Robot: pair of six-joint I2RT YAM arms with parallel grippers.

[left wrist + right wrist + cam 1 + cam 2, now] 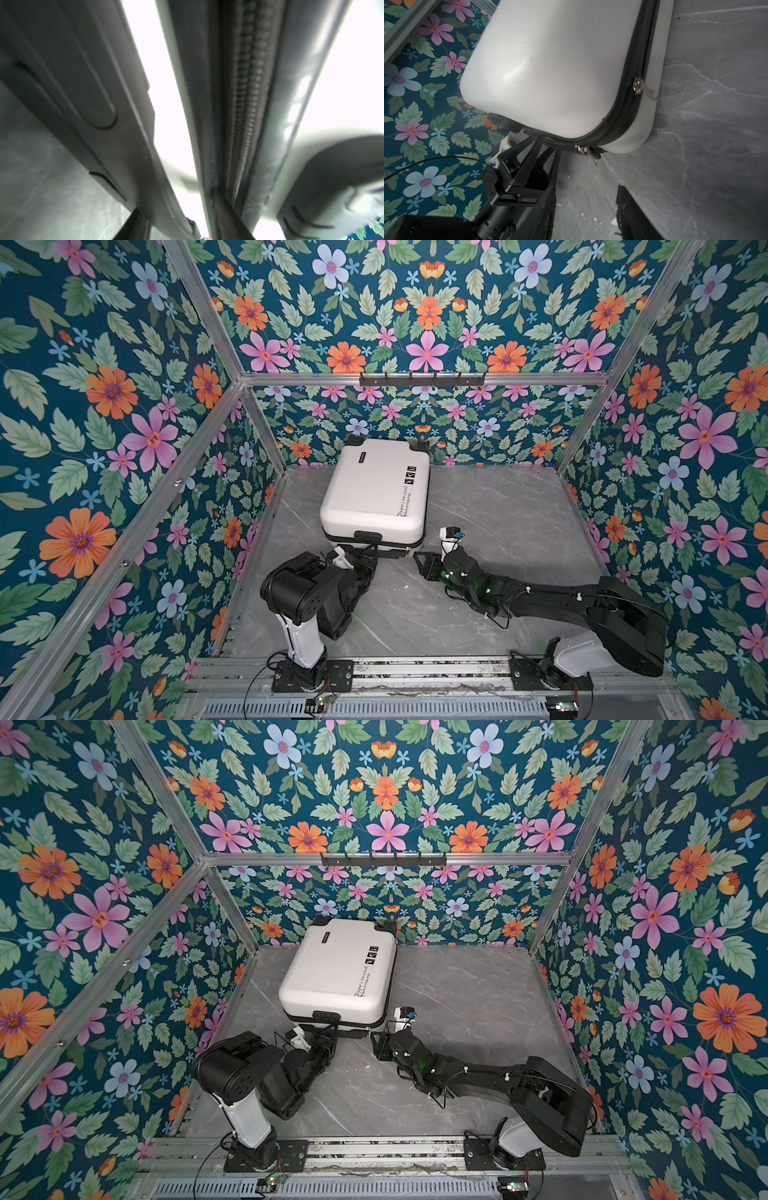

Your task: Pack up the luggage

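The luggage (374, 489) (336, 969), a white hard-shell suitcase, lies flat and shut at the back left of the table. Its black handle (368, 536) faces the arms. My left gripper (368, 558) (328, 1038) is pushed against that front edge just below the handle. In the left wrist view its fingers stand apart, the handle (83, 83) and a strip of white shell between them, one finger beside the zipper (247, 104). My right gripper (419, 562) (588, 180) hangs open and empty over the table off the front right corner. Two zipper pulls (644, 88) (584, 150) show there.
The grey marble tabletop (498, 510) stretches to the right of the suitcase. Floral walls with aluminium posts close in three sides. A black hook rail (422, 379) hangs on the back wall. The arm bases sit on a metal rail (415, 670) at the front.
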